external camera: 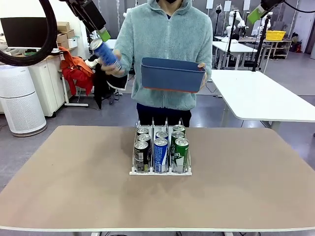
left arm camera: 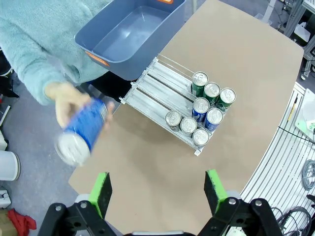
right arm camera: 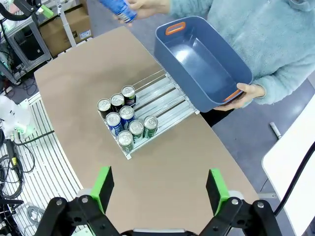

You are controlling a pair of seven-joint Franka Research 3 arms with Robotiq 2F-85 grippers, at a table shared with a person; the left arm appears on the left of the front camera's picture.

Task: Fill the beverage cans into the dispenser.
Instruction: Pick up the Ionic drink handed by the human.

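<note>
Low clear three-lane dispenser rack with white base [external camera: 134,171] at mid-table on the tan tabletop [external camera: 74,187], holding eight slim aluminium beverage cans [external camera: 161,153] upright at its near end (black, blue and green lanes). One more blue can [external camera: 105,53] tilted in a person's hand [external camera: 115,70], beside a dark blue plastic bin [external camera: 172,73]. Left gripper [left arm camera: 157,184] and right gripper [right arm camera: 159,187] high above, fingers spread wide, nothing between them.
</note>
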